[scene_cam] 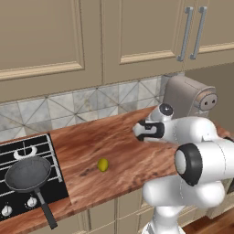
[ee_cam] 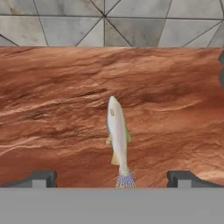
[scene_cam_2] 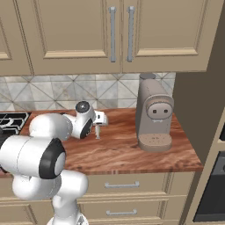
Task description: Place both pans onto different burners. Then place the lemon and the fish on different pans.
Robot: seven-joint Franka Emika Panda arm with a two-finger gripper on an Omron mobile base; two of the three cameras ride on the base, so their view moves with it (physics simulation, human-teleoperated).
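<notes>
The gripper (ee_cam: 111, 178) hangs with its jaws spread wide and empty above the fish (ee_cam: 117, 140), which lies on the wooden counter (scene_cam: 132, 155) between the fingertips (ee_cam: 41, 178). The lemon (scene_cam: 103, 164) sits on the counter too, well apart from the hob (scene_cam: 18, 151). One pan (scene_cam: 28, 174) rests on a front burner. Judging from this, fish and lemon both remain to be placed.
</notes>
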